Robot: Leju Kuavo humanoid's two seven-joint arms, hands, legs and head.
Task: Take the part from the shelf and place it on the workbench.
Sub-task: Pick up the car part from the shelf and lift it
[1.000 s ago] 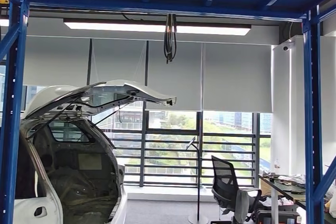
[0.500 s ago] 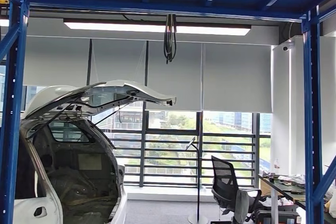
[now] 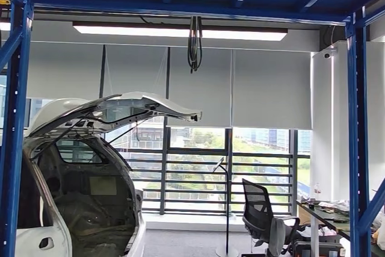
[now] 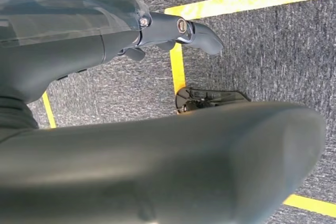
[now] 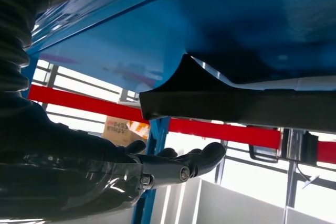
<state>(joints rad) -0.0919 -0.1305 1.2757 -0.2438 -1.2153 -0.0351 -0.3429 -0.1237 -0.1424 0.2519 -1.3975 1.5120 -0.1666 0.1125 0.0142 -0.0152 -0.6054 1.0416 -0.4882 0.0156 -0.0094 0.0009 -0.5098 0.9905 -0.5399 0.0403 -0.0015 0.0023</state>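
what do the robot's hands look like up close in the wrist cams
Both are dark grey to black and glossy. The left hand has a smooth rounded shell and slim fingers with small round silver screws at the joints. The right hand looks the same, with a screw on a finger and a black ribbed cover behind the wrist. No cables or markings are visible.

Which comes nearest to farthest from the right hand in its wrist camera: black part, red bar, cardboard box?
1. Black part, over the right hand's fingers.
2. Red bar, behind the part.
3. Cardboard box, beyond the bar, apparently farthest.
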